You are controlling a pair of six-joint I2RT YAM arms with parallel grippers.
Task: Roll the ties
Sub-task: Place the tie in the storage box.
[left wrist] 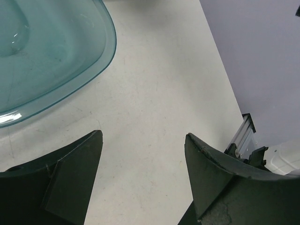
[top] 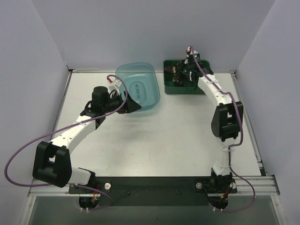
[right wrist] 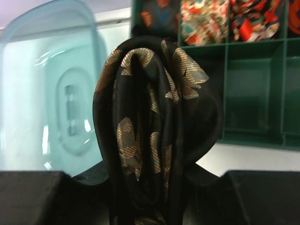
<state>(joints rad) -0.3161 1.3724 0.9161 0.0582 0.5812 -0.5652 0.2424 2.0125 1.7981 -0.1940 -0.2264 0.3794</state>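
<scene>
Black and gold, the rolled tie [right wrist: 154,126] sits clamped in our right gripper [top: 181,74] over the green tray [right wrist: 253,93] at the table's far edge, where other coiled ties [right wrist: 206,21] already lie. Our left gripper [left wrist: 143,173] gapes empty beside the teal bin [left wrist: 110,47]. We judge only placing remains.

Upright rolled black tie [right wrist: 154,136], gold floral pattern, colourful rolled ties [right wrist: 206,21] behind

Glossy translucent plastic bin [top: 139,88]; silky cloth tie [right wrist: 154,131].
</scene>
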